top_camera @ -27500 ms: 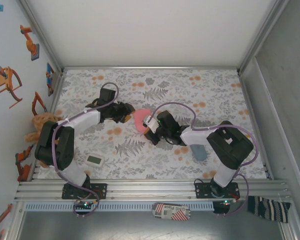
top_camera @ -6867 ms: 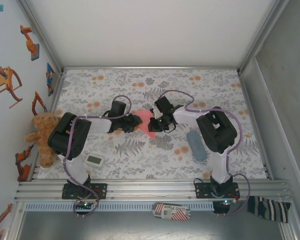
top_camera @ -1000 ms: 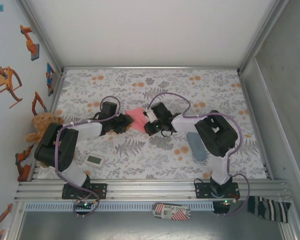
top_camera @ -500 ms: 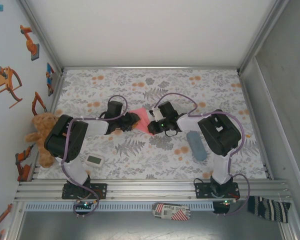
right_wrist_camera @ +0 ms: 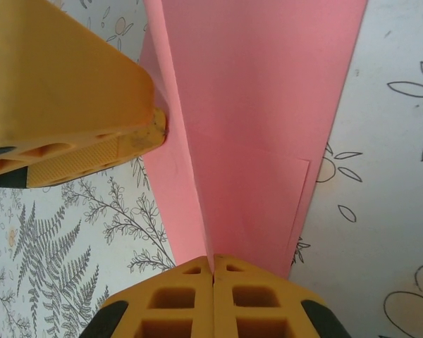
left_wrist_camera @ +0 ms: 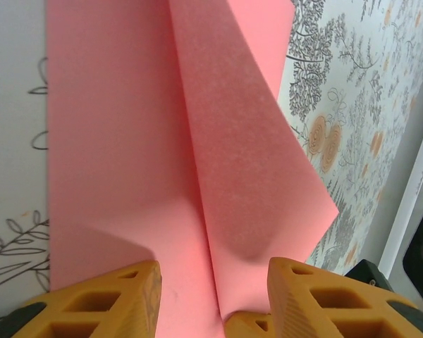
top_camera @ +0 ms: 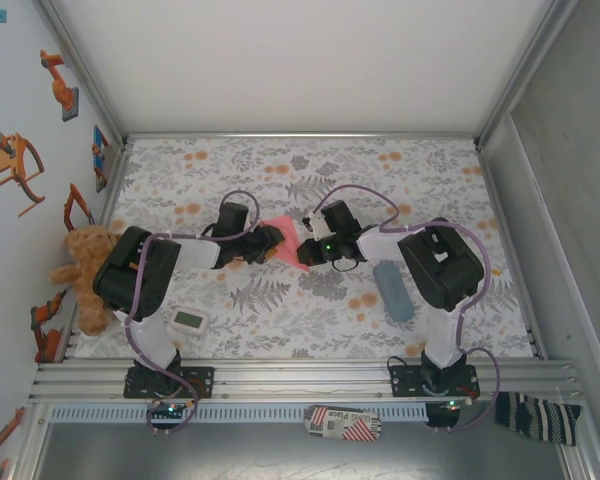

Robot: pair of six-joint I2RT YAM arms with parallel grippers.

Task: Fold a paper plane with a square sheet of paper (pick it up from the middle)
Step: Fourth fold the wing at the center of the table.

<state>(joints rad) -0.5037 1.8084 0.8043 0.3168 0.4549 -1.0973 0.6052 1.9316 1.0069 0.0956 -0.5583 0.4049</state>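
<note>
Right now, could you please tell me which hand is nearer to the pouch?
Right. The right hand, shut on the paper, is a short way up-left of the pouch in the top view. The left hand is farther off, at the paper's opposite edge.

The folded paper (top_camera: 284,240) lies mid-frame on the worktop (top_camera: 310,165), with the left claw (top_camera: 267,243) touching its left side and the right claw (top_camera: 307,248) on its right. A pouch (top_camera: 393,290) lies lower right, a small device (top_camera: 189,320) lower left, and a stuffed bear (top_camera: 80,268) at the left edge.
</note>
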